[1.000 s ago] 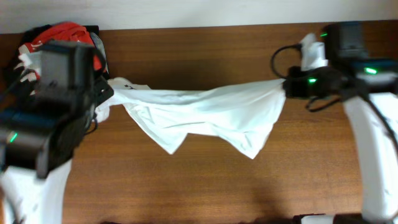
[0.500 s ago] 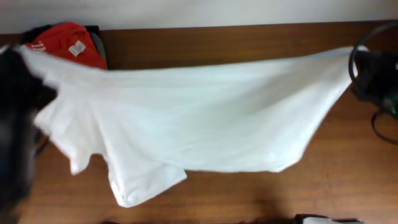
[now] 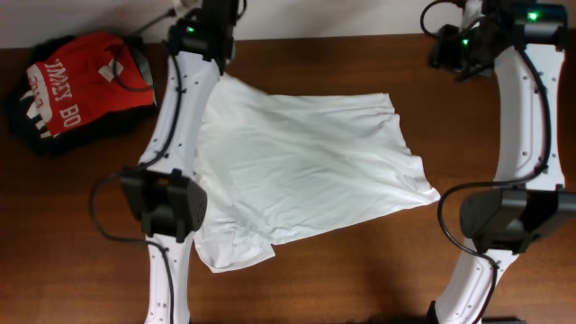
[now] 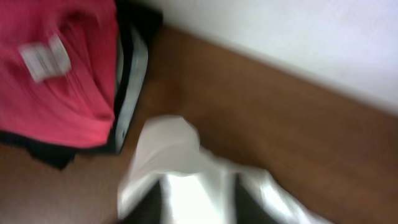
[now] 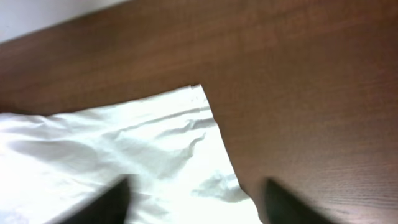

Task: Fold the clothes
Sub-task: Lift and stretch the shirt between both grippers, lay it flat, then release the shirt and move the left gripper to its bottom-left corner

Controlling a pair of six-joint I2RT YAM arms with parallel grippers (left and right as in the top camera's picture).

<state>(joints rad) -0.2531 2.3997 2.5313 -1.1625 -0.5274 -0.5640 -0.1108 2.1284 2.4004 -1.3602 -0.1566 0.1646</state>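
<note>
The clothes, a white T-shirt (image 3: 306, 171), lie spread flat on the brown table (image 3: 360, 279), with one sleeve (image 3: 236, 252) toward the front left. My left gripper (image 3: 216, 49) is at the far edge over the shirt's far-left corner (image 4: 165, 140). In the blurred left wrist view its fingers (image 4: 151, 205) stand apart, with white cloth showing between them. My right gripper (image 3: 447, 52) hovers at the far right. Its fingers (image 5: 287, 200) are wide apart above the shirt's far-right corner (image 5: 198, 93), gripping nothing.
A red shirt with white lettering (image 3: 85, 83) lies on dark folded garments (image 3: 22, 121) at the far left corner, close to the left gripper. The left arm reaches over the shirt's left edge. The right arm's base (image 3: 508, 216) is at the right.
The shirt was held stretched in the air between both shut grippers. Now it lies spread on the table, and both grippers have opened and let go at the far edge.
</note>
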